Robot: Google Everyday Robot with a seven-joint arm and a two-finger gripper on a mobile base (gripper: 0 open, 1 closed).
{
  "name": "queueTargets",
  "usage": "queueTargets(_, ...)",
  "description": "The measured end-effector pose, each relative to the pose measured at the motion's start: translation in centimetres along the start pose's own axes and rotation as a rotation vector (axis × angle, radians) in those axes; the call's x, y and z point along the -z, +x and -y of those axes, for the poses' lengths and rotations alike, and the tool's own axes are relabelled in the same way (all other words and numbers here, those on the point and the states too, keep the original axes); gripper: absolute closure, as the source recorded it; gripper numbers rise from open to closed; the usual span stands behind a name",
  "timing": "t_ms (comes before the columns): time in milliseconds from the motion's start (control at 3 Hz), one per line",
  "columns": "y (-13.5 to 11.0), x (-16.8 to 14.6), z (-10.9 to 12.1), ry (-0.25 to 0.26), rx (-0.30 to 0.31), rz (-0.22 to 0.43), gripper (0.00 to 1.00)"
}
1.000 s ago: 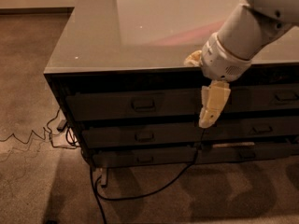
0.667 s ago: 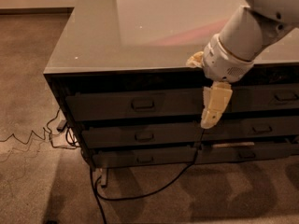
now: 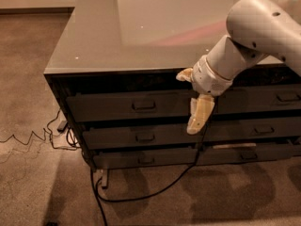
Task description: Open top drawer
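Note:
The top drawer point(image 3: 108, 108) is the upper dark grey front in the cabinet's left column. Its small bar handle point(image 3: 144, 105) is at the centre, and the front sits about flush with the drawers below. My gripper point(image 3: 193, 96) hangs from the white arm in front of the drawer's right end, to the right of the handle and not touching it. It is open and empty: one cream finger point(image 3: 185, 74) is up by the tabletop edge, and the other finger point(image 3: 199, 115) points down over the gap below the drawer.
Two slimmer drawers point(image 3: 141, 137) lie under the top one, and a second column of drawers point(image 3: 277, 98) stands to the right. The glossy grey tabletop point(image 3: 122, 36) overhangs them. Black cables point(image 3: 141, 192) trail over the carpet in front and to the left.
My gripper has moved left along the drawer front, closer to the handle, and slightly lower. The drawers have not moved.

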State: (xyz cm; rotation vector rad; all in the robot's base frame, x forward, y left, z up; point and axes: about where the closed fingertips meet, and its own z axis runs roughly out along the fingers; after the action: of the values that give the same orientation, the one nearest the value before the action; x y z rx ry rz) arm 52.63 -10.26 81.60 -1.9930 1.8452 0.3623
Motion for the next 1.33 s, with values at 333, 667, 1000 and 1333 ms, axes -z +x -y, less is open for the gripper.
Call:
queueTargets(333, 0.4, -3.8, 2.7, -0.023, 0.01, 0.017, 0.0)
queueTargets(667, -0.1, -8.8, 3.9, -0.1, 0.007, 0.018, 0.0)
queueTargets(1000, -0.2, -9.4, 3.9, -0.111, 0.008, 0.02, 0.0)
queueTargets(1333, -0.3, -10.7, 4.2, -0.134, -0.005, 0.028, 0.0)
